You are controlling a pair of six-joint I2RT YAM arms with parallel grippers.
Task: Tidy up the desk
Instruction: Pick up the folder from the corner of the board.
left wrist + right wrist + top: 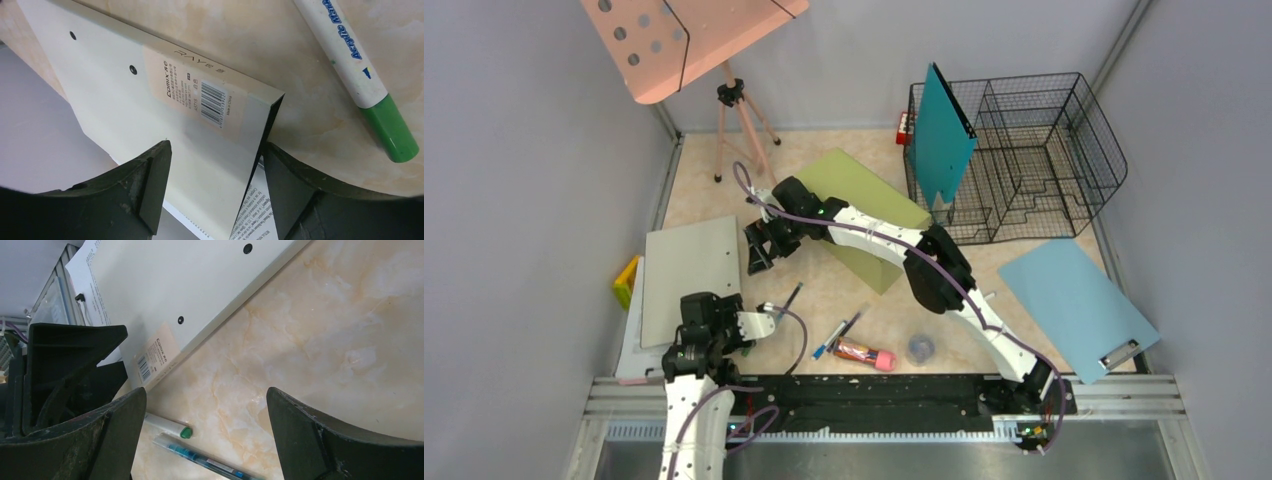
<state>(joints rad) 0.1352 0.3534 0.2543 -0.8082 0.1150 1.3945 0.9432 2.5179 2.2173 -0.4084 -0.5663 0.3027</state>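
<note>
Lying by the left edge of the beige marble tabletop, a white Comix file folder covered some printed papers. The left hand straddled the folder's near right corner, its fingers apart, one over the folder and one just off its edge. A green-capped acrylic marker lay just beside that corner. The right hand hung spread wide over bare tabletop beside the folder's right edge, gripping nothing. Farther right sat an olive-green box. A black wire basket in the far right corner held an upright teal clipboard, and a light-blue clipboard lay at the right edge.
</note>
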